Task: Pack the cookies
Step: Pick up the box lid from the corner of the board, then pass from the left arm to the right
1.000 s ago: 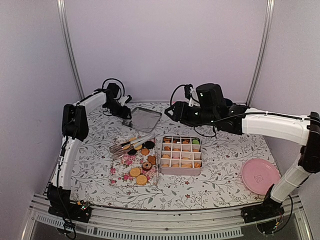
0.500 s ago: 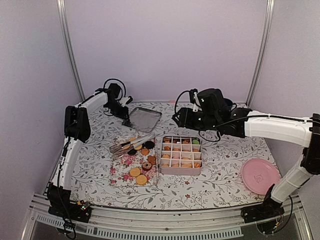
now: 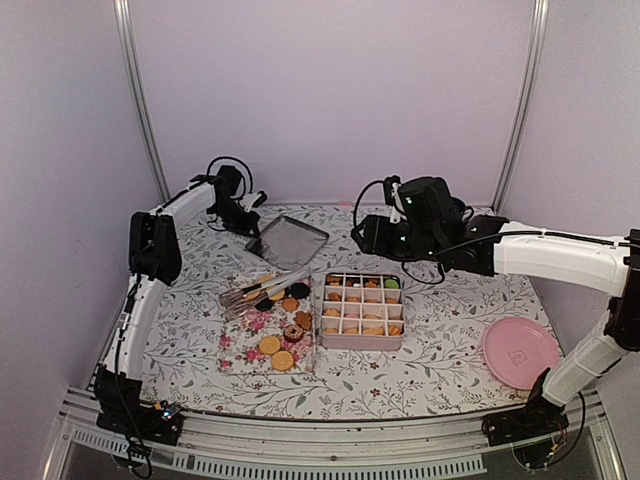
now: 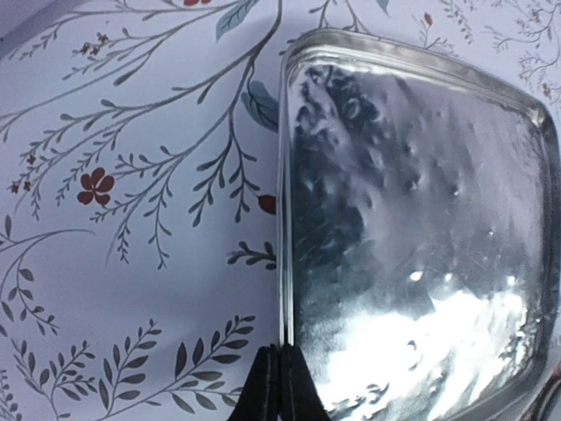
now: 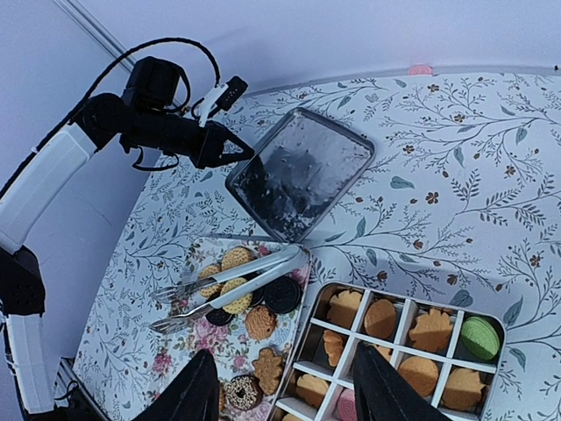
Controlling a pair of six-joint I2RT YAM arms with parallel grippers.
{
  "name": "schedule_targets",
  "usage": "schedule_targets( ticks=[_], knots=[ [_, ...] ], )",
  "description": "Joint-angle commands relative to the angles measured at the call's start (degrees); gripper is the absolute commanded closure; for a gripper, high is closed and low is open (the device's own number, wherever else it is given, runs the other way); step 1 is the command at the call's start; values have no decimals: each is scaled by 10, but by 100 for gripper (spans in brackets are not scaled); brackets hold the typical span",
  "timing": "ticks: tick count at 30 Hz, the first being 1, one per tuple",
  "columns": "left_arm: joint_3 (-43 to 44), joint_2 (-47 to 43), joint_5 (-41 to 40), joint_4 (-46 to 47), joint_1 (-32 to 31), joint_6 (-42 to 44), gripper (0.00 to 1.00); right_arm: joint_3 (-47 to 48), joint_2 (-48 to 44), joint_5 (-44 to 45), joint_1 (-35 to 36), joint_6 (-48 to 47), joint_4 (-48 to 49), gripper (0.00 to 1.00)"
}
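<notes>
The left pincer (image 4: pixel 278 373) is clamped on the left rim of the metal lid (image 4: pixel 412 228), far back on the worktop (image 3: pixel 450 300); the cookies (image 3: pixel 284 358) lie nearer and rightward, on the floral mat (image 3: pixel 237 352) and in the divided box (image 3: pixel 362 342), closer to the right pincer (image 5: pixel 282 351), half-wide and empty

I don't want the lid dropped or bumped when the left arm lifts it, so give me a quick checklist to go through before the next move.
1. The left gripper is shut on the rim of the metal lid: ok.
2. Nothing lies on the lid: ok, only reflections show.
3. The right gripper is open and holds nothing: ok.
4. The right arm is clear of the way from the lid to the cookie box: cannot tell, since it hovers behind the box and how high the lid will be lifted is unclear.
5. All cookies are in the box: not ok, several lie on the floral mat.
</notes>
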Motion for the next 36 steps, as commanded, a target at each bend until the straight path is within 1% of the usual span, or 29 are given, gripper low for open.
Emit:
schedule_targets(
  ticks=[1,5,10,12,17,21,24,27,30,34,36],
  knots=[
    [57,-19,18,11,-14,-9,100,-9,2,17,-1,-11,-5,47],
    [135,-25,28,23,-18,-20,100,-12,3,21,-1,-9,-3,46],
    [148,-60,73,62,-20,-50,100,-20,-1,-58,-20,-5,39,41],
    [149,-72,112,69,-20,-63,100,-29,-6,-88,-30,5,59,37],
    [145,-101,219,61,-20,-77,100,-75,-24,-145,-56,11,145,26],
    [133,-130,293,39,-19,-74,100,-89,-23,-179,-71,3,214,23],
    [124,-150,344,11,-19,-66,100,-74,-2,-198,-80,-5,245,22],
    [113,-170,365,-9,-20,-60,100,-58,23,-226,-90,-1,283,22],
    [104,-188,380,-28,-20,-51,100,-56,50,-252,-108,32,343,22],
    [85,-209,383,-50,-20,-39,100,-44,85,-281,-115,64,421,22],
    [81,-215,380,-64,-21,-31,100,-32,100,-288,-115,71,443,22]
  ],
)
